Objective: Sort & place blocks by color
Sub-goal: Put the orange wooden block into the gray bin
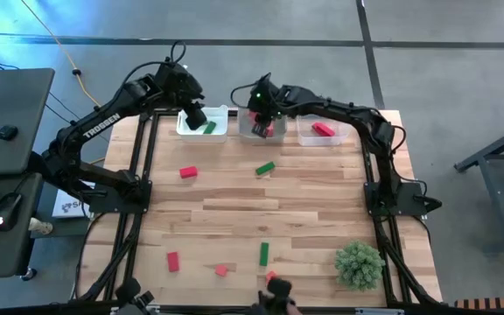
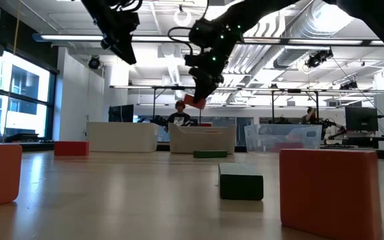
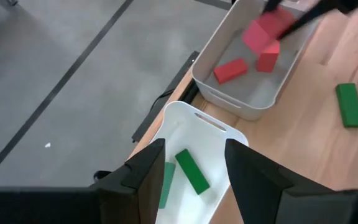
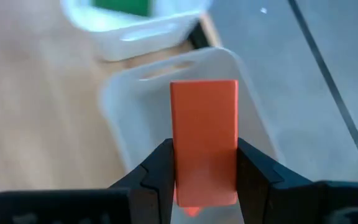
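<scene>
Right gripper (image 4: 204,180) pinches a salmon-pink plastic bar (image 4: 204,140) over the grey middle tray (image 1: 256,131), at 12 o'clock on the counter (image 1: 261,210); lower before releasing. Left gripper's (image 3: 194,174) fingers spread, empty.

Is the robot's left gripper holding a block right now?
No: the left gripper hangs open and empty over the white tray with two green blocks inside.

One camera looks straight down, one level across the table (image 1: 234,210), two ride the wrists (all share the trays (image 1: 261,131)).
</scene>
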